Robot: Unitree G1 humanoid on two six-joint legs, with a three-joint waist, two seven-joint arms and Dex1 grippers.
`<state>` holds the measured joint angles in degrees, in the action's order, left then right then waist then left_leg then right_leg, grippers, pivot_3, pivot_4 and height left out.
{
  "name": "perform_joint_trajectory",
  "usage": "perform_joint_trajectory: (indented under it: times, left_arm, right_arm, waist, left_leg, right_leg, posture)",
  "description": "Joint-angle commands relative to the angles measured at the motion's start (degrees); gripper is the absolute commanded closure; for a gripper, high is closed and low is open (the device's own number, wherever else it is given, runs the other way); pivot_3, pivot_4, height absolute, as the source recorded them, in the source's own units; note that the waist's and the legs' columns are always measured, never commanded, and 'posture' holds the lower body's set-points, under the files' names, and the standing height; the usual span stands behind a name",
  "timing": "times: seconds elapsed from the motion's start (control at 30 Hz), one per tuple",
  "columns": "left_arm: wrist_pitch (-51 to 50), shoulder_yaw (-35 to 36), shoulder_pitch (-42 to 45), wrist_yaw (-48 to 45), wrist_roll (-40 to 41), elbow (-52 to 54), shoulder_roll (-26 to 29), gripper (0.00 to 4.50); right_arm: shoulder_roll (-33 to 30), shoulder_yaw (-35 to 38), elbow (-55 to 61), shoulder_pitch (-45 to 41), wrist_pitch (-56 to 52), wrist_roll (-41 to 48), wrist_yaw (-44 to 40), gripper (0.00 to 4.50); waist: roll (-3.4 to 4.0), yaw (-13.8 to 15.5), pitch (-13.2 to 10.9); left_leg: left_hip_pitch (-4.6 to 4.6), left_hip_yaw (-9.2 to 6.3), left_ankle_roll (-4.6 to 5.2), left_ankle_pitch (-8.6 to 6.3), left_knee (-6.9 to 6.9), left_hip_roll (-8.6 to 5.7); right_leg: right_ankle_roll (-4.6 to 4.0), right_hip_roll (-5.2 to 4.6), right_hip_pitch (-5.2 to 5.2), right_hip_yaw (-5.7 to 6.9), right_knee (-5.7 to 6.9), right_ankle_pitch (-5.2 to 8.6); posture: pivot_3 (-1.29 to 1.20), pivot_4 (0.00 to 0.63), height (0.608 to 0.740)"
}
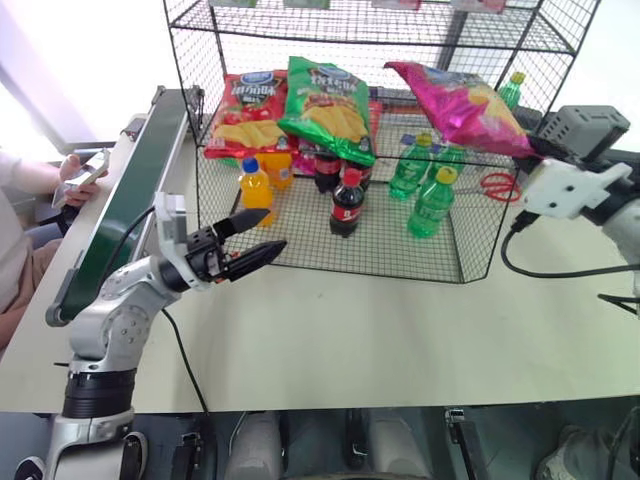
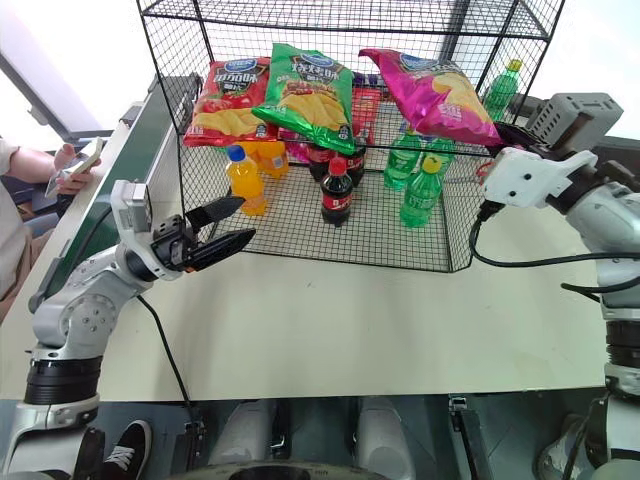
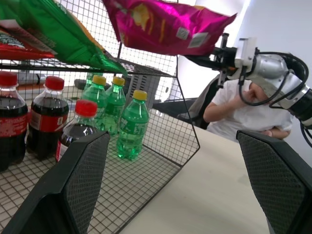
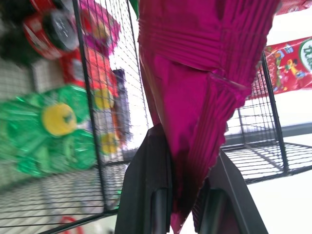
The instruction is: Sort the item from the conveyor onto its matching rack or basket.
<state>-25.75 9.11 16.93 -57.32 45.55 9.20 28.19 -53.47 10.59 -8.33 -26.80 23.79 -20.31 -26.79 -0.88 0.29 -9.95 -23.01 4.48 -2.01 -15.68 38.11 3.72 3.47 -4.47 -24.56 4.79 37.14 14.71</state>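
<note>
The item, a glossy magenta-pink crisp bag point(image 1: 460, 105), hangs at the right side of the black wire rack point(image 1: 190, 60), above the green bottles. My right gripper point(image 4: 183, 195) is shut on the bag's crimped end, and it also shows from above as the right gripper point(image 1: 540, 150). The bag's far end reaches in toward the red and green bags on the middle tier. My left gripper point(image 1: 255, 238) is open and holds nothing, hovering over the table in front of the rack's left corner. The green-belted conveyor point(image 1: 130, 190) runs along the left edge of the table.
A red bag point(image 1: 248, 110) and a green bag point(image 1: 325, 105) lie on the rack's tier. Orange bottles point(image 1: 256, 188), cola bottles point(image 1: 346, 205) and green bottles point(image 1: 432, 203) stand on its bottom mesh. A grey ribbed box point(image 1: 590, 125) sits at the right. A person's hand with a phone point(image 1: 80, 172) is beside the conveyor.
</note>
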Motion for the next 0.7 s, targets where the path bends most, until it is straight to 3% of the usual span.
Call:
perform_joint_trajectory:
  times: [0.03,0.23,0.53,0.57,0.7]
  left_arm:
    - [1.47,-0.62,-0.51,-0.05,-0.82,2.27,-0.6,0.09]
    - [2.89,-0.83,-2.54,0.84,-2.1,3.16,-1.92,0.09]
    - [3.7,-1.4,-4.55,2.78,-2.77,5.62,-3.05,0.09]
    - [3.69,-1.29,-4.78,3.13,-2.68,5.79,-3.21,0.0]
    - [3.71,-1.32,-6.44,3.48,-2.65,6.82,-3.36,0.0]
  right_arm:
    - [-0.68,-1.91,-0.48,-2.7,-2.24,-7.13,6.15,4.5]
    - [3.07,-5.68,-3.92,-7.59,-10.72,-11.02,11.11,4.5]
    - [5.61,-10.4,-9.93,-13.58,-11.91,-9.67,11.6,4.5]
    - [5.53,-10.94,-10.51,-14.08,-11.79,-9.74,11.55,3.46]
    - [4.58,-11.63,-11.63,-15.28,-11.27,-8.96,10.3,1.63]
  waist:
    - [0.0,0.01,0.0]
    - [0.01,-0.12,0.0]
    - [0.01,-0.29,0.0]
    - [0.01,-0.31,0.0]
    - [0.01,-0.43,0.0]
  left_leg:
    - [0.0,0.0,-0.01,0.01,0.0,0.0]
    - [0.0,0.0,-0.08,0.05,0.0,0.0]
    - [-0.01,-0.01,-0.03,0.02,0.0,0.0]
    - [-0.01,-0.01,-0.03,0.02,0.0,0.0]
    - [-0.02,-0.02,-0.02,0.02,0.0,0.0]
  right_leg:
    - [0.0,-0.01,0.0,0.0,0.01,0.0]
    - [0.0,-0.01,0.0,-0.01,0.01,0.0]
    - [0.0,-0.02,0.0,-0.01,0.02,0.0]
    - [0.0,-0.02,0.0,0.0,0.02,0.0]
    - [0.0,-0.02,0.0,0.0,0.01,0.0]
  posture:
    - [0.0,0.15,0.74]
    - [0.0,0.15,0.74]
    - [0.0,0.15,0.74]
    - [0.0,0.15,0.74]
    - [0.0,0.15,0.74]
